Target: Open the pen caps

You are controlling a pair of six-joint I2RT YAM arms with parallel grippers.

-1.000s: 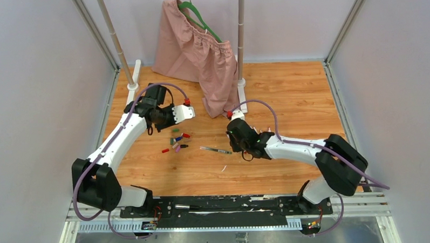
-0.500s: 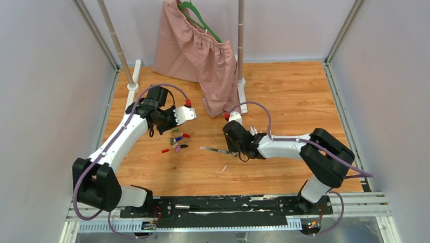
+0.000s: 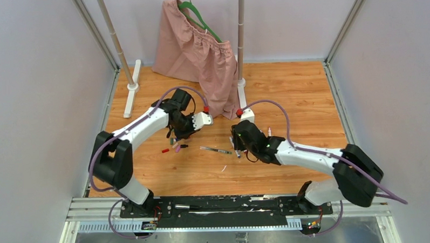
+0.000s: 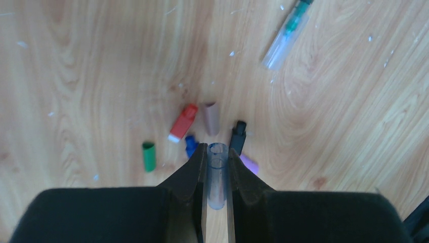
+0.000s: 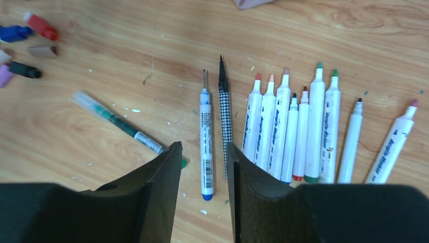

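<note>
My left gripper [image 4: 217,151] is shut on a clear bluish pen cap [image 4: 217,174] and holds it just above the cap pile [image 3: 176,145]. Under it lie a red cap [image 4: 183,122], a tan cap [image 4: 211,118], a black cap [image 4: 237,136], a blue cap [image 4: 190,145], a green cap [image 4: 148,156] and a purple cap [image 4: 249,163]. My right gripper [image 5: 204,152] is open and empty, its jaws on either side of an uncapped blue pen [image 5: 205,136]. A houndstooth pen [image 5: 224,116] and a row of uncapped white markers [image 5: 298,131] lie beside it.
A green pen [image 5: 121,124] with a clear cap lies between the two grippers, also in the top view [image 3: 215,150]. One red cap [image 3: 165,151] lies apart on the left. A pink garment [image 3: 199,52] on a hanger and two rack posts [image 3: 241,45] stand at the back.
My left arm has swung right and down, so its gripper now hangs over the cap pile. My right gripper went slightly left, then back right.
</note>
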